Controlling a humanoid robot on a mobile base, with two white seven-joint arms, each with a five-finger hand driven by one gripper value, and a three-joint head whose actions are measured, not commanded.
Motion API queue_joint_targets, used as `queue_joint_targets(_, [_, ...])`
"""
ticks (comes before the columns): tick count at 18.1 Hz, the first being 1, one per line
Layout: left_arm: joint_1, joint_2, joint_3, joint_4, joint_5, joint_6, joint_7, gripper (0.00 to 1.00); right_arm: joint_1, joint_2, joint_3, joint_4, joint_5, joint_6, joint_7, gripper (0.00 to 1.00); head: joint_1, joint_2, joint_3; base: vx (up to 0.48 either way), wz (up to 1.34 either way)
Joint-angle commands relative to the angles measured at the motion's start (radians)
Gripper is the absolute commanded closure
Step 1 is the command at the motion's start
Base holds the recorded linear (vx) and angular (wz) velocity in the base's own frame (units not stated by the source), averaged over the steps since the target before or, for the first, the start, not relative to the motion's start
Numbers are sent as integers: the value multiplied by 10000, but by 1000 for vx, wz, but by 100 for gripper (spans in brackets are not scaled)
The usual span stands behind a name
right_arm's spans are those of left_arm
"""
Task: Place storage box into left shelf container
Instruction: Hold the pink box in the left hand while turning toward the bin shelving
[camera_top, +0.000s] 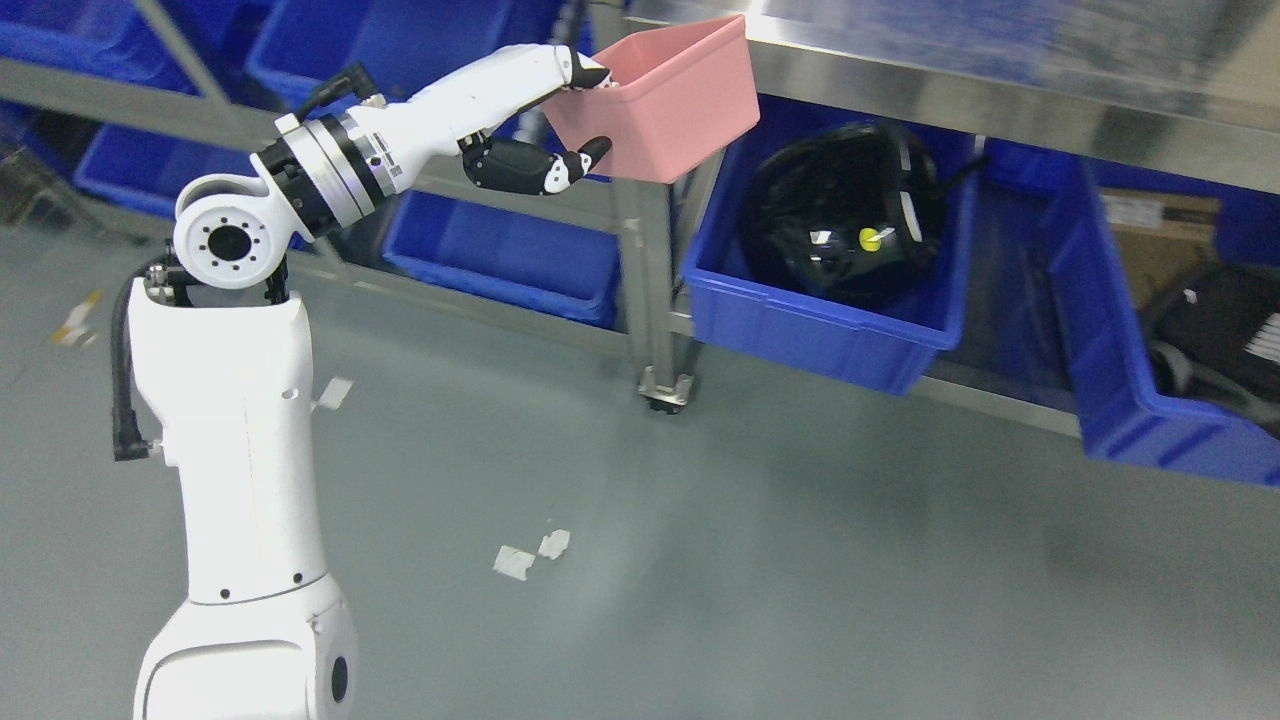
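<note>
A pink storage box (668, 95) hangs in the air in front of the metal shelf post (645, 250), tilted, with its open top facing up and left. My left hand (575, 115) is shut on the box's left rim, one finger over the edge and the thumb under the wall. The white left arm (240, 420) rises from the lower left. Below and left of the box sits a blue shelf container (505, 255) on the left shelf's lower level. The right arm does not show.
A blue bin (830, 320) holding a black helmet (845, 215) sits right of the post. Another blue bin (1150, 400) with dark items is at the far right. More blue bins (330, 40) fill the upper left shelf. Paper scraps (530, 555) lie on the grey floor.
</note>
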Motion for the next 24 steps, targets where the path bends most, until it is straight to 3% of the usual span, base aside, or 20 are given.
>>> queue_joint_targets(1, [998, 166, -991, -1145, 8, -159, 217, 99, -186, -175, 0, -175, 0, -6, -5, 1, 0, 0, 0, -173, 1032])
queue_joint_targets(7, [2501, 166, -1053, -1421, 8, -712, 278, 99, -186, -175, 0, -175, 0, -6, -5, 1, 0, 0, 0, -11, 1306])
queue_joint_targets(14, [2733, 166, -563, -1560, 8, -712, 493, 99, -186, -175, 0, -175, 0, -6, -5, 1, 0, 3, 0, 319, 1395])
queue_joint_targets(24, [2749, 166, -440, -1560, 8, -712, 478, 99, -186, -175, 0, -175, 0, -6, -5, 1, 0, 2, 0, 421, 375])
